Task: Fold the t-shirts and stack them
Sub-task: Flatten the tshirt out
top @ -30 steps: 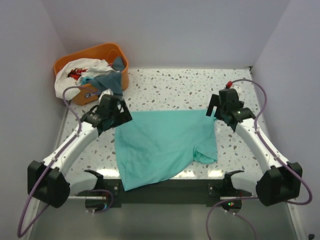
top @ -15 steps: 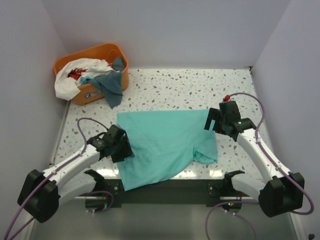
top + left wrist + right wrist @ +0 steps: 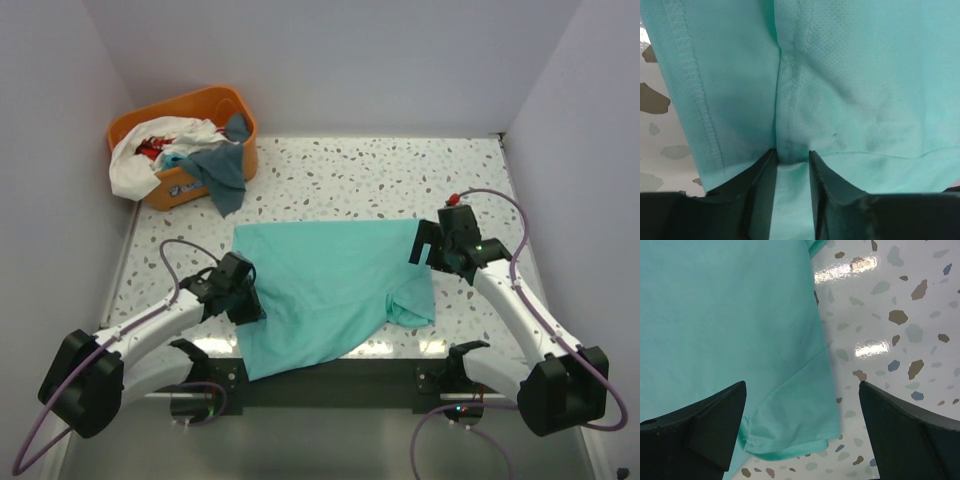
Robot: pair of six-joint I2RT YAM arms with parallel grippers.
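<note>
**A:** What is on the far left?

**B:** An orange basket (image 3: 175, 103) sits at the back left corner of the speckled tabletop (image 3: 380, 175). It holds a heap of unfolded t-shirts: 1 white shirt (image 3: 130, 168), something red (image 3: 152, 148) beneath it, and 1 dark teal-grey shirt (image 3: 222, 178) hanging over the rim onto the tabletop.

**A:** And moving right?

**B:** The left arm (image 3: 160, 322) reaches low to the left edge of a mint t-shirt (image 3: 330, 275), which lies spread across the middle of the tabletop. In the wrist view its jaws stand narrow, with a ridge of mint cloth pinched between them where a seam runs. I read that as a grip on the shirt.

**A:** Is the mint shirt folded?

**B:** Not as far as I can see. It lies mostly flat in 1 layer. Only the lower right part, near a sleeve, is rumpled and turned over itself. Its near hem reaches the front edge of the tabletop.

**A:** And the far right?

**B:** The right arm (image 3: 510, 300) hovers at the shirt's upper right corner. Its jaws are spread wide and hold nothing. They straddle the hemmed edge of the cloth and the bare tabletop beside it.

**A:** So how far along is it?

**B:** Early, I judge. 0 shirts are folded and no stack exists. The first fold of shirt 1 looks about to start, and everything in the basket remains to be done.
</note>
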